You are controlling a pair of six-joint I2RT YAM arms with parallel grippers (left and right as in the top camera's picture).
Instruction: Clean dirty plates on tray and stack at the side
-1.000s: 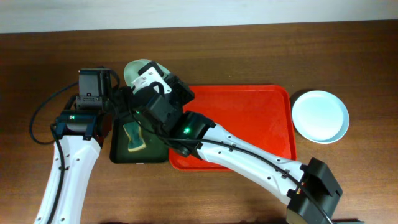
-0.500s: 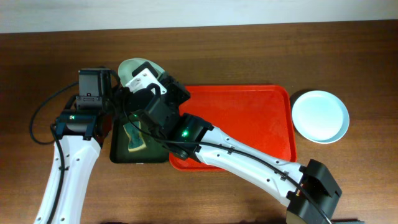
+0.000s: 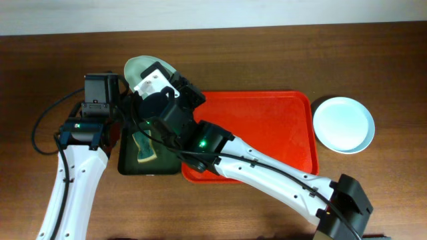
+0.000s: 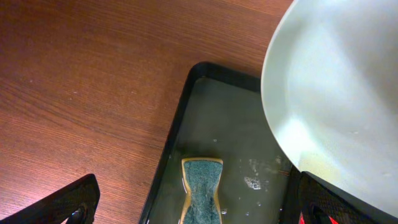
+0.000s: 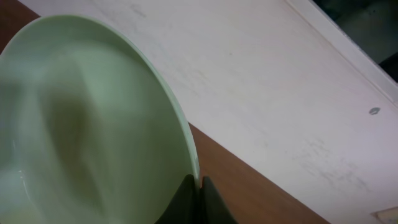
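Brown wood worktop runs back to a white wall. One plate is up in the air, tipped on its side, over the far end of the dark green tray, next to the red tray. The right pincer is squeezed tight on its thin rim. The left pincer is spread wide and holds nothing. I think the plate is hard, light and smooth, maybe slippery, and could crack if dropped. The rim looks like the best place to hold it. It is round, shallow, pale green and shiny.
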